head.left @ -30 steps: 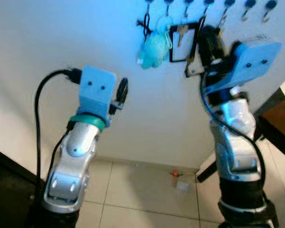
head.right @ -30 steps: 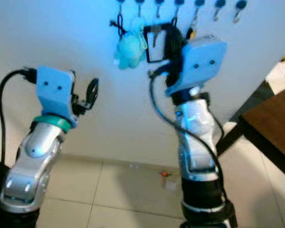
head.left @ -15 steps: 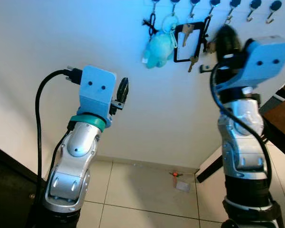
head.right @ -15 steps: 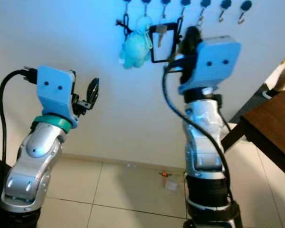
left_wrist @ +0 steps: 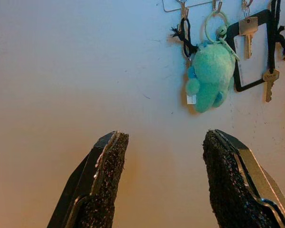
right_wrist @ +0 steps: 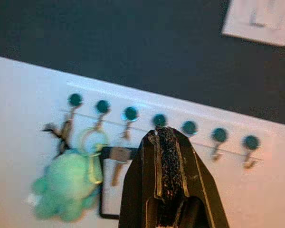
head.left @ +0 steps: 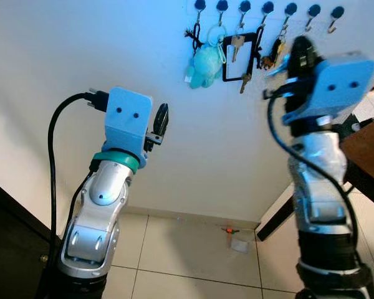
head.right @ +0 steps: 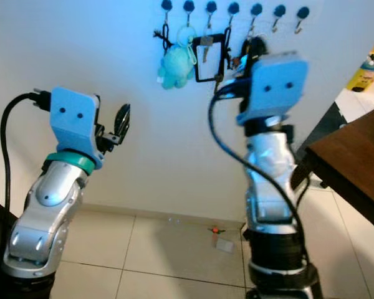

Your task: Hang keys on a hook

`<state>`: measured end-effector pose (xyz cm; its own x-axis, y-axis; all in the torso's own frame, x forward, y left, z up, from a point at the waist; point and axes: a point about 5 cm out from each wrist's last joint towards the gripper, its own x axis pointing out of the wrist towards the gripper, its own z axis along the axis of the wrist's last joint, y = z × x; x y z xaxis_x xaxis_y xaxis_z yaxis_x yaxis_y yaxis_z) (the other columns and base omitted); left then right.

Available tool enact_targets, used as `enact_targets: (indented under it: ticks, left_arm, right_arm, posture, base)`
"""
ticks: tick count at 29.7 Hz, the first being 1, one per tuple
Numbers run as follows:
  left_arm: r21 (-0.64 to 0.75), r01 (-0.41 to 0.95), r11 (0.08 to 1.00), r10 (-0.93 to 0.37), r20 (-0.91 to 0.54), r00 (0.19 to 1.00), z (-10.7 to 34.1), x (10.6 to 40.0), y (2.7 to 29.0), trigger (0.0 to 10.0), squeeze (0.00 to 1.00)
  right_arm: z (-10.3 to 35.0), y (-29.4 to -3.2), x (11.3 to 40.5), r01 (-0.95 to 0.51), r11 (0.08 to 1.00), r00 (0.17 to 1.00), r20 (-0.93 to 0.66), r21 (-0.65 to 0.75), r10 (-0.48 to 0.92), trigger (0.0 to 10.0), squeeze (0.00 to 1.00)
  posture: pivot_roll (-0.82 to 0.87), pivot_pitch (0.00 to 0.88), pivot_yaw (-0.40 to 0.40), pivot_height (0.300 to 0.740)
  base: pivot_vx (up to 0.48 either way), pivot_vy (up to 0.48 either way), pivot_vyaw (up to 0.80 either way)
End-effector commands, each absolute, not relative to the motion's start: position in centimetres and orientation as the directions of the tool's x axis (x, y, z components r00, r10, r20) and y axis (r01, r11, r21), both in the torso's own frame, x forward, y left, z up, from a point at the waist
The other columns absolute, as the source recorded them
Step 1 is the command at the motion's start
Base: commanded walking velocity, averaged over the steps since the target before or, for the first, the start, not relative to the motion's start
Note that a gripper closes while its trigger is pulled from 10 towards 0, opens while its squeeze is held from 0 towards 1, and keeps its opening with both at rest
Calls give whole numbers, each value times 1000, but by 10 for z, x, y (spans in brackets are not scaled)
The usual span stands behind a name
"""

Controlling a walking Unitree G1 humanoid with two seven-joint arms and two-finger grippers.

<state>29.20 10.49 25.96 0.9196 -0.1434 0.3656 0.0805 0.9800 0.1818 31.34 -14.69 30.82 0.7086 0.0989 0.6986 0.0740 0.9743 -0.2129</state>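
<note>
Since a second ago the right pincer (head.left: 294,51) has moved to the right, away from the black frame, just under the hook rail, and a bunch of keys (head.left: 275,55) is now seen hanging beside it. On the left, the left pincer (left_wrist: 164,178) is held at chest height with its fingers spread wide and empty, aimed at the wall below the rail, the forearm angled upward. On the row of hooks (head.left: 267,7), a black cord, a teal plush keychain (head.left: 204,63) and a black-framed card (head.left: 239,57) with brass keys are hung, all with their long axes pointing straight down. The bunch of keys is hung from the fifth hook, long axis vertical. The right arm is stretched steeply up; the right pincer's fingers (right_wrist: 167,161) are pressed together, with nothing visibly held. A dark wooden surface (head.right: 355,162) is seen at far right.
</note>
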Motion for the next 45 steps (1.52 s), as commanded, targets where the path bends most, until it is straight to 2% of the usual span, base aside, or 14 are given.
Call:
enact_targets:
  ticks: [1,10,11,13,15,19,39,45]
  left_arm:
    - [181,83,980,-146,370,917,258,290,106,10000,0]
    - [180,83,980,-145,360,922,255,291,106,10000,0]
    - [169,87,982,-142,347,927,252,292,107,10000,0]
    - [169,87,982,-142,347,927,252,292,107,10000,0]
    - [155,84,984,-130,314,940,243,294,112,10000,0]
    - [160,73,984,-117,287,951,234,295,118,10000,0]
    - [177,80,981,-126,268,955,228,296,119,10000,0]
    - [169,86,982,-130,272,954,228,294,118,10000,0]
  right_arm:
    - [304,-146,314,59,977,717,690,-204,101,10000,0]
    - [279,-138,319,-15,982,779,614,-186,129,10000,0]
    - [263,-138,322,-40,986,821,557,-162,125,10000,0]
    - [263,-138,322,-40,986,821,557,-162,125,10000,0]
    - [233,-135,325,-82,989,882,452,-124,130,10000,0]
    - [217,-132,324,-99,989,906,400,-113,137,10000,0]
    - [215,-130,325,-105,989,905,403,-100,136,10000,0]
    - [216,-131,326,-105,989,904,404,-102,138,10000,0]
  posture:
    - [-82,66,93,740]
    - [-88,69,91,740]
    - [-87,70,90,740]
    - [-87,70,90,740]
    - [-82,67,89,740]
    - [-85,67,92,740]
    - [-74,73,105,740]
    - [-72,75,103,740]
  base:
    - [0,0,0]
    - [0,0,0]
    - [0,0,0]
    - [0,0,0]
    - [0,0,0]
    - [0,0,0]
    - [0,0,0]
    - [-330,0,0]
